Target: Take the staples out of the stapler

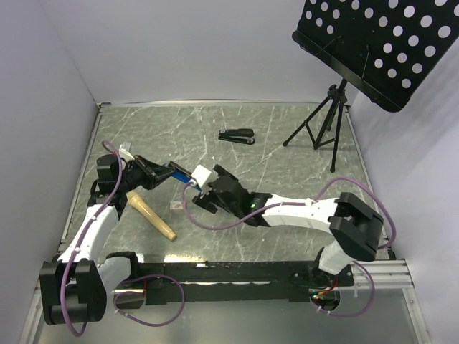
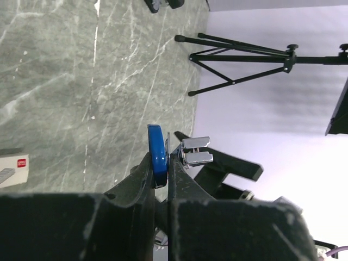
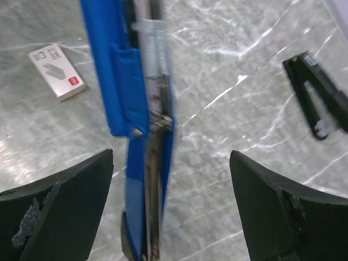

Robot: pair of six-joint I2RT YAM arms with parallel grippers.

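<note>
Blue stapler (image 1: 179,173) sits left of centre in the top view, clamped at one end between the fingers of the left gripper (image 1: 153,174). In the right wrist view it runs down the middle of the frame, and the right gripper (image 3: 169,163) is spread wide, one finger in each lower corner, neither touching it. A blurred silvery strip, the staples (image 3: 152,43), lies along the stapler's right side near top centre
</note>
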